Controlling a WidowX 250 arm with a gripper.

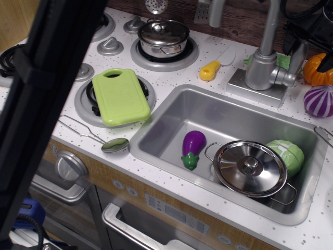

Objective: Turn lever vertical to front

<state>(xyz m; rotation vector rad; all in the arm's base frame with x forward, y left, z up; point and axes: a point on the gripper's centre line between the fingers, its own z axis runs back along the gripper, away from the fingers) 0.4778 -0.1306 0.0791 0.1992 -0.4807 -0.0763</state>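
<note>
The grey faucet (259, 70) stands behind the sink at the top right. The lever (294, 63) is a silver-grey handle that leaves the faucet's base on the right and rises almost upright. Its top end meets the black gripper (311, 30), which sits at the top right edge, above and just right of the lever. The gripper is partly cut off by the frame, and I cannot see how its jaws stand or whether they touch the lever.
The sink (218, 112) holds a lidded steel pot (251, 167), an eggplant (192, 146) and a cabbage (289, 153). A pumpkin (317, 70) and purple onion (318, 100) lie right of the faucet, a yellow-handled knife (210, 69) left. A dark blurred bar (47, 104) hides the left side.
</note>
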